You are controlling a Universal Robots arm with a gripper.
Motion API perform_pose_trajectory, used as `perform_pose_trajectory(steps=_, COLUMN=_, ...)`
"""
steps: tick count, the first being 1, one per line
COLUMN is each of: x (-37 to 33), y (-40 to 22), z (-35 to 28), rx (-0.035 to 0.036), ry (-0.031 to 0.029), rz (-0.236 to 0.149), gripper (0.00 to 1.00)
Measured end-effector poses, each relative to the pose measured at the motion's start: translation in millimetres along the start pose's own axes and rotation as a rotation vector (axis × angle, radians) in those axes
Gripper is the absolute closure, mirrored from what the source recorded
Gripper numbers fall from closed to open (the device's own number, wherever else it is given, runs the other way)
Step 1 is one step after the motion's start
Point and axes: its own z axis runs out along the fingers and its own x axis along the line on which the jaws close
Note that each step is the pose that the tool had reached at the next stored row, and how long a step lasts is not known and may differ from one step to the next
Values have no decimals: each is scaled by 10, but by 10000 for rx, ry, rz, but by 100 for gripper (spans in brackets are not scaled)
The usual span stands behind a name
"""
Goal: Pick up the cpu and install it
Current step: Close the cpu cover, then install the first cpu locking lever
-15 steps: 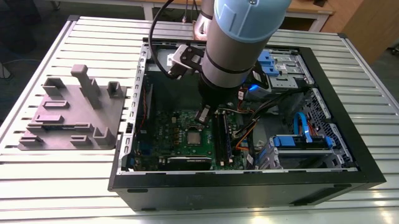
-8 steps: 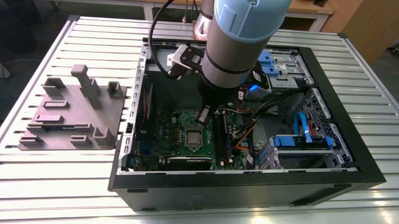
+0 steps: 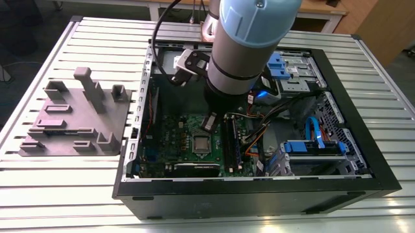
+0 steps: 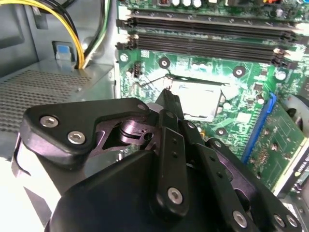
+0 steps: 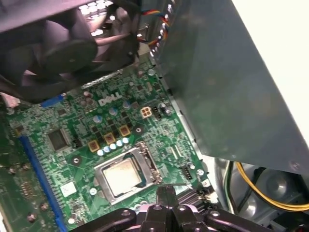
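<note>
Open computer case (image 3: pixel 363 187), cpu (image 5: pixel 119 176) in socket, clenched end effector (image 5: pixel 166 193) empty, tips partly hidden

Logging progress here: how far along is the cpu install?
The cpu already lies in the socket frame on the motherboard. The claw hangs just beside it, holding nothing. The frame appears not yet closed over the chip.

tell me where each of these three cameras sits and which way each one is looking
Exterior view: off the arm, above the open computer case, looking down; the arm shows.
First wrist view: on the arm, facing the motherboard and the cpu in its socket frame; the gripper shows.
Second wrist view: on the arm, facing the motherboard across the gripper.
All three show the cpu; fingers look closed, holding nothing.
</note>
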Motion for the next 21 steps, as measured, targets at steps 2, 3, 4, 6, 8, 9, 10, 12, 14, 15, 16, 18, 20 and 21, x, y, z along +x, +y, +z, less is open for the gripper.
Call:
perform_pose_trajectory(steps=2, x=40, y=29, z=-1, rx=2, ry=-2, rz=-11, gripper=90)
perform_pose_trajectory(steps=3, x=55, y=50, z=1, rx=5, ry=-5, rz=-13, gripper=90)
perform_pose_trajectory(steps=4, x=72, y=72, z=2, rx=7, ry=-6, rz=-16, gripper=90)
perform_pose_trajectory(steps=6, x=98, y=99, z=3, rx=10, ry=-6, rz=-21, gripper=90)
perform_pose_trajectory(steps=8, x=119, y=104, z=2, rx=9, ry=-4, rz=-26, gripper=90)
perform_pose_trajectory(steps=9, x=135, y=102, z=0, rx=9, ry=-4, rz=-30, gripper=90)
perform_pose_trajectory(steps=10, x=148, y=101, z=0, rx=8, ry=-3, rz=-34, gripper=90)
perform_pose_trajectory(steps=12, x=163, y=106, z=0, rx=7, ry=-3, rz=-41, gripper=90)
perform_pose_trajectory(steps=14, x=170, y=116, z=0, rx=7, ry=-3, rz=-43, gripper=90)
perform_pose_trajectory(steps=15, x=171, y=119, z=0, rx=7, ry=-3, rz=-43, gripper=90)
perform_pose_trajectory(steps=16, x=171, y=118, z=0, rx=7, ry=-3, rz=-44, gripper=90)
perform_pose_trajectory(steps=18, x=173, y=121, z=0, rx=7, ry=-3, rz=-43, gripper=90)
perform_pose_trajectory(steps=20, x=174, y=122, z=0, rx=7, ry=-2, rz=-44, gripper=90)
perform_pose_trajectory(steps=21, x=174, y=122, z=0, rx=7, ry=-3, rz=-43, gripper=90)
